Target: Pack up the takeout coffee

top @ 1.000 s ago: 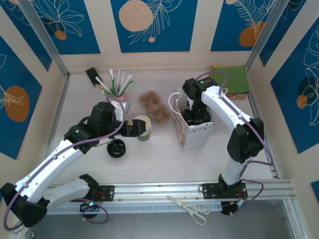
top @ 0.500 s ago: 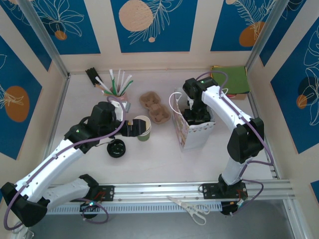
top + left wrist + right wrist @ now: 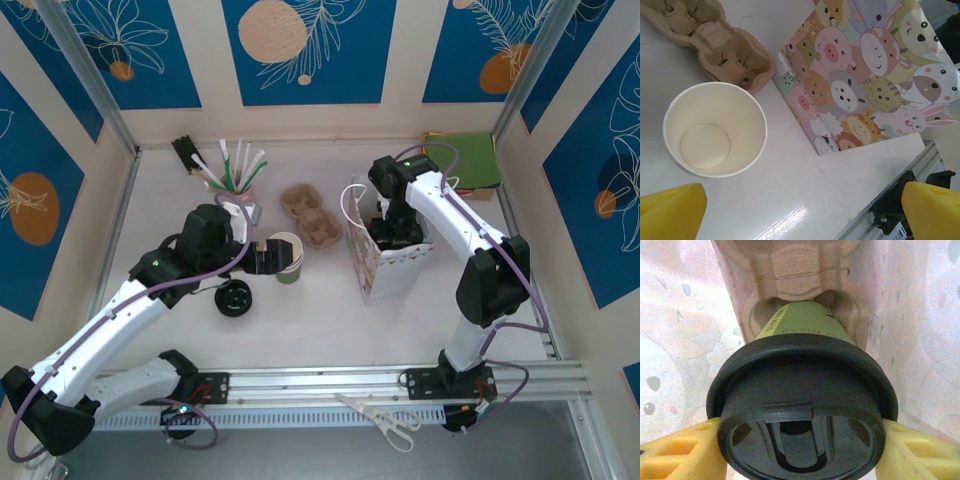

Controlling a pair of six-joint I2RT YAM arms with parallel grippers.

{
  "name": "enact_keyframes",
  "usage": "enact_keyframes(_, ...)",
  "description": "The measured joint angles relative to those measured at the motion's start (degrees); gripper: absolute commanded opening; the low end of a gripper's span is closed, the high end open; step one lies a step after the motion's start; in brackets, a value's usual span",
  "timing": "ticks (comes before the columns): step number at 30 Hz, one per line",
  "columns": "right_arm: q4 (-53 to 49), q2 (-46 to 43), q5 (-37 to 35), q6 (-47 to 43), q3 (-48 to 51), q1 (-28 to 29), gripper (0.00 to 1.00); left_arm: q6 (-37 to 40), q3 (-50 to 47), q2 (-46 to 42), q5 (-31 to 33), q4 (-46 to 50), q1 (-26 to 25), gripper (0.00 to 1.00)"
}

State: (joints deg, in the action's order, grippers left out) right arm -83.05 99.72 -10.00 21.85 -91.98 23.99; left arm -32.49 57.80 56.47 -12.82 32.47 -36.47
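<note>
**Right hand grips the takeout coffee inside the bag; left hand is spread wide.**

The right hand's yellow fingers press on either side of the cup's black lid, down between the bag's pale walls. The green cup base points into a well of the cardboard carrier in the bag, seemingly seated, though that is hard to see. The left hand hovers near an empty lidless cup on the tabletop, touching nothing.

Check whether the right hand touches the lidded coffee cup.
Touching. In the right wrist view, the right hand's yellow fingers press both sides of the coffee cup's black lid.
</note>
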Motion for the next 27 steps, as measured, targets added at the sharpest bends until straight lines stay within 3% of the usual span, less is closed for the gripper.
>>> enact_keyframes(27, 1.3, 1.5, 0.5, -0.6, 1.2, -0.6, 0.64, 0.0, 0.0, 0.0, 0.0, 0.0, 0.0, 1.0)
